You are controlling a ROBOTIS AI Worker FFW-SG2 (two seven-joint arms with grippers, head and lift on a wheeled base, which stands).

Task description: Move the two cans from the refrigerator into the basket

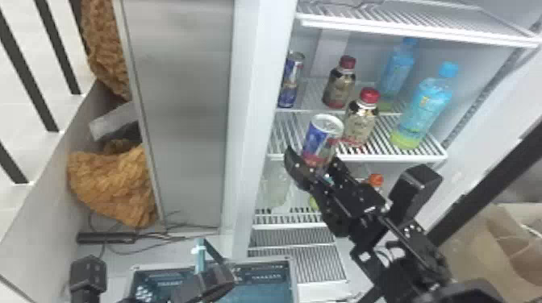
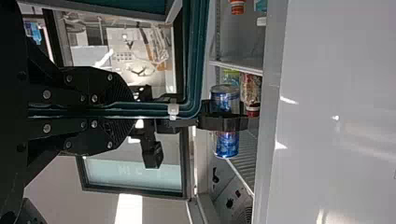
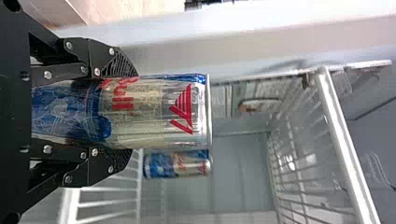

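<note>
The held can leans slightly in the head view, its pale round top pointing up and toward the robot's right; in the right wrist view its long axis runs parallel to that of the second can. It is blue and silver, with red lettering and marks and a silver rim. It sits between the jaws of the right gripper, which pinch it from two opposite sides, near its lower end in the head view. That puts it just in front of the shelf, near the red-capped bottle. The second can, also blue and silver, stands upright farther back in the refrigerator. Lower down, the left gripper pinches the teal handle of the basket.
</note>
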